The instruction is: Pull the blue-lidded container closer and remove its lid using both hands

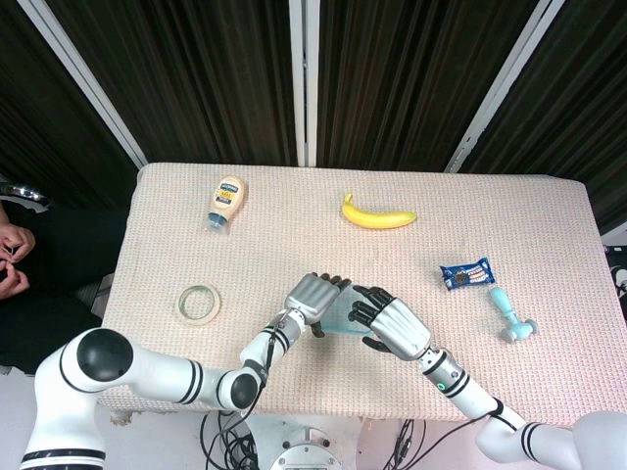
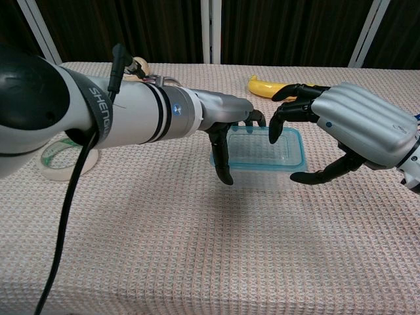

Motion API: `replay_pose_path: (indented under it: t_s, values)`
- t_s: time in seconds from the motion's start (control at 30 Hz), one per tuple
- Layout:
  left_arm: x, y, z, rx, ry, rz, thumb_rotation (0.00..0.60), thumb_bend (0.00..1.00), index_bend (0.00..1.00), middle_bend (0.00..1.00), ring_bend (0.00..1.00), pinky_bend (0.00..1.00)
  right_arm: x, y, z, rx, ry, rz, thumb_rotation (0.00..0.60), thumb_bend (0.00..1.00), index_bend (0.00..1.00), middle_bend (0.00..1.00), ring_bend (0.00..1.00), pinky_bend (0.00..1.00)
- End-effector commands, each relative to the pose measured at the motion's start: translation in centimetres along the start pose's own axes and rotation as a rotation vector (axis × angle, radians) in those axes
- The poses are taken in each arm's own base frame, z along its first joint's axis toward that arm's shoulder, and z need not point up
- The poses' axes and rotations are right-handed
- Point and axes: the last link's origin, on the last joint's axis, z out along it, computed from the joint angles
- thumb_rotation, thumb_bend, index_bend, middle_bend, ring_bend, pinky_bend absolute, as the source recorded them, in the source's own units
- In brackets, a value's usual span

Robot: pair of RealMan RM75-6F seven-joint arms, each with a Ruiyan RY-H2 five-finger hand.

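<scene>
The clear container with a blue lid [image 2: 259, 149] stands on the cloth near the table's front middle; in the head view only a strip of the container [image 1: 339, 319] shows between my hands. My left hand [image 2: 231, 117] grips its left end, thumb on the near left corner and fingers over the far edge. My right hand [image 2: 357, 125] arches over the right end with fingers curled above the lid and the thumb beside the near right corner. From above, the left hand [image 1: 315, 296] and right hand [image 1: 397, 326] cover most of the box.
A banana [image 1: 377, 215] lies behind the container. A mayonnaise bottle [image 1: 227, 201] is at the back left and a tape roll [image 1: 199, 303] at the front left. A blue snack packet [image 1: 466, 274] and a light blue tool [image 1: 509, 313] lie to the right.
</scene>
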Motion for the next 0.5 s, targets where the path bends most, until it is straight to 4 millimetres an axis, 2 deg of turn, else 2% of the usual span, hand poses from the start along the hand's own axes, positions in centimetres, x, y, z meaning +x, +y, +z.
replay_pose_path:
  t_s: [0.03, 0.13, 0.5]
  values:
    - [-0.03, -0.08, 0.01, 0.0, 0.001, 0.002, 0.6, 0.0, 0.22, 0.29, 0.19, 0.26, 0.09, 0.04, 0.01, -0.005, 0.006, 0.005, 0.6, 0.18, 0.45, 0.41, 0.17, 0.29]
    - [-0.12, -0.13, 0.02, 0.0, 0.001, 0.002, 0.6, 0.0, 0.22, 0.29, 0.19, 0.26, 0.15, 0.07, 0.05, -0.008, 0.008, 0.008, 0.6, 0.21, 0.45, 0.41, 0.18, 0.29]
    - [-0.44, -0.07, 0.17, -0.002, 0.029, 0.034, 0.6, 0.0, 0.22, 0.31, 0.19, 0.26, 0.62, -0.04, 0.17, -0.017, 0.008, 0.045, 0.6, 0.22, 0.45, 0.41, 0.18, 0.3]
